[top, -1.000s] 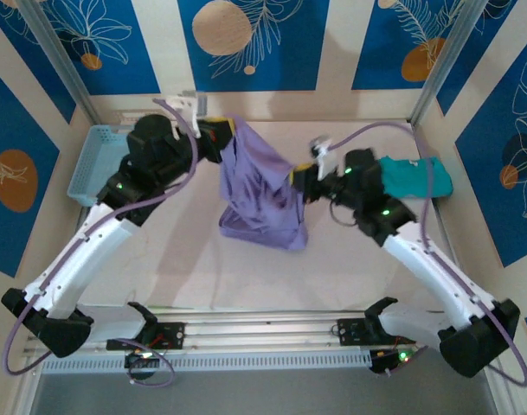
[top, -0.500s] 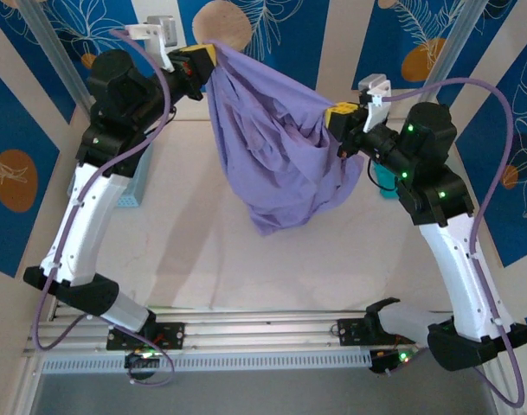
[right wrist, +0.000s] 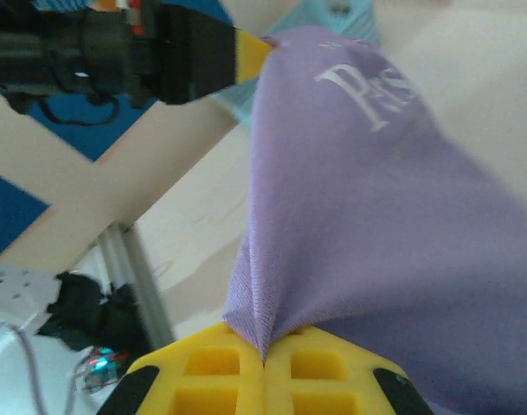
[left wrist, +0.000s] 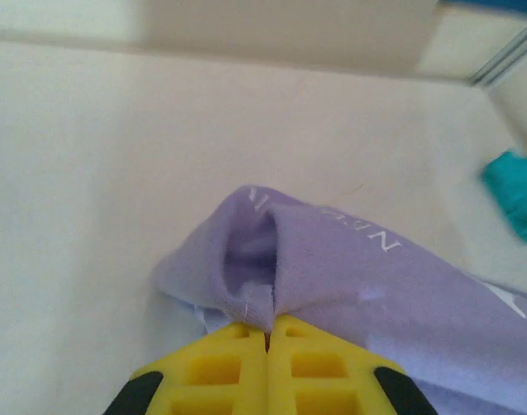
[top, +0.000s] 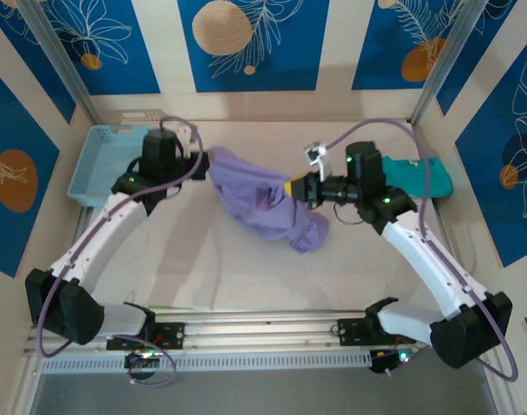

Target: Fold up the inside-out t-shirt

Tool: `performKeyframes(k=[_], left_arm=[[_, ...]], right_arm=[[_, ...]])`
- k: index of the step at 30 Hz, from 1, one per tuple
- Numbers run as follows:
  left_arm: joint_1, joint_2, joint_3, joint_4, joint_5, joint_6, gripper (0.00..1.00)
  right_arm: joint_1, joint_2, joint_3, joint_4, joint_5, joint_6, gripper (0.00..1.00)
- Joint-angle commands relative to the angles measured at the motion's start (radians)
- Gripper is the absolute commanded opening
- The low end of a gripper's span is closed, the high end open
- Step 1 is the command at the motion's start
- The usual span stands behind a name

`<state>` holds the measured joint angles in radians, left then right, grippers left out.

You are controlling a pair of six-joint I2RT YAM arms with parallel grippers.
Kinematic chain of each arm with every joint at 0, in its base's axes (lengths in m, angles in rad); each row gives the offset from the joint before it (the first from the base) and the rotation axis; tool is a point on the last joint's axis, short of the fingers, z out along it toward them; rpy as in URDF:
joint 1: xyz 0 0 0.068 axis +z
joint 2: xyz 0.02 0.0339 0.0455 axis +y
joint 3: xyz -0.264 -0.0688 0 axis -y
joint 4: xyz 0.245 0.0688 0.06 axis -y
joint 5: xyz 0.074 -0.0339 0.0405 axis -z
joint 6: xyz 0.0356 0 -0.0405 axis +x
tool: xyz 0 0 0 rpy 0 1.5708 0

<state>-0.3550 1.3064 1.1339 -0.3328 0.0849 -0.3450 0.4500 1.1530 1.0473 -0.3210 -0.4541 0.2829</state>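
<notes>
The inside-out t-shirt point(top: 263, 203) is a lavender-purple bundle stretched low over the table's middle between both grippers. My left gripper point(top: 206, 158) is shut on its upper left edge, and in the left wrist view the yellow fingers point(left wrist: 213, 367) pinch a fold of the t-shirt point(left wrist: 350, 268), which carries faint white lettering. My right gripper point(top: 291, 187) is shut on the right edge. In the right wrist view the t-shirt point(right wrist: 375, 199) rises from the closed yellow fingers point(right wrist: 315, 372) toward the left gripper point(right wrist: 256, 50). The lower corner droops to the table near the right arm.
A light blue basket point(top: 97, 164) stands at the back left. A teal-green shirt point(top: 419, 175) lies at the back right behind the right arm. Blue and cream patterned walls with metal posts enclose the table; a metal rail runs along the near edge.
Half a second ago both arms held the t-shirt high and spread wide. They have come down and the cloth now hangs low and bunched over the table.
</notes>
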Motion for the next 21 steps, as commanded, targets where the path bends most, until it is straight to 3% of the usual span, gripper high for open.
performKeyframes(k=[1,4,6,11,16,21], left_arm=[[0.012,-0.042,-0.151,0.056,-0.107,0.018,0.0],[0.012,-0.028,-0.229,0.093,-0.1,0.009,0.03],[0.011,-0.025,-0.256,0.112,-0.1,0.007,0.12],[-0.035,-0.084,-0.321,0.153,-0.12,0.041,0.42],[-0.2,-0.204,-0.395,0.232,-0.175,0.13,0.57],[-0.389,-0.177,-0.415,0.337,-0.054,0.159,0.61]], right_arm=[[0.062,0.028,-0.081,0.129,-0.059,0.172,0.0],[0.061,0.085,-0.104,0.099,-0.008,0.206,0.0],[0.057,0.113,-0.101,0.055,0.038,0.182,0.0],[0.022,0.165,-0.07,-0.002,0.044,0.116,0.0],[-0.002,0.197,-0.035,-0.03,0.011,0.083,0.0],[-0.025,0.214,-0.017,-0.031,-0.016,0.078,0.0]])
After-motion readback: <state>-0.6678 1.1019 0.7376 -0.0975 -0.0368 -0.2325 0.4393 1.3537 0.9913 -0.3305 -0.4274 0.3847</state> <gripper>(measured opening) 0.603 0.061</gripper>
